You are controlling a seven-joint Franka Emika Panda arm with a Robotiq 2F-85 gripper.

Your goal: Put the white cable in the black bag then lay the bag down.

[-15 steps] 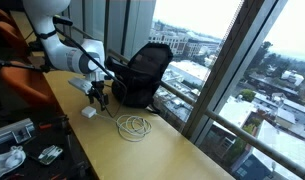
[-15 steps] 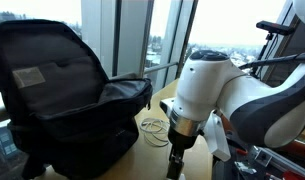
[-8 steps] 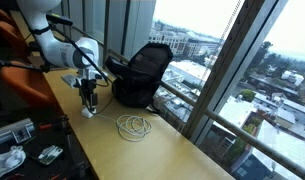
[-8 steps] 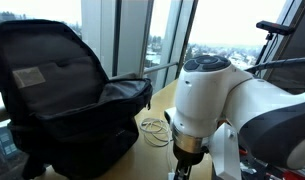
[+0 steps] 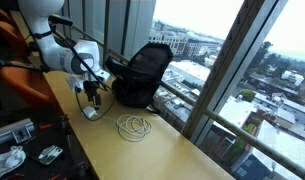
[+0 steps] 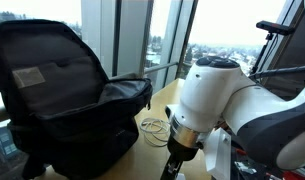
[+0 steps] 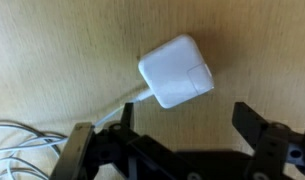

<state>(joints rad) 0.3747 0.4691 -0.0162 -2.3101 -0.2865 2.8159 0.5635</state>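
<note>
We are hovering the gripper spread wide and empty just above the white cable. Its charger block is lying on the worktop, coils beside it, the black bag sitting open nearby.

Cable on table beside bag

No text, brand, number or sign can be read in any view; the small pale rectangular tag inside the large soft black fabric backpack is too small and blurred to make out; the small white square charger block, lying on the light wooden bench, shows only a plain white face in the wrist view.
</note>
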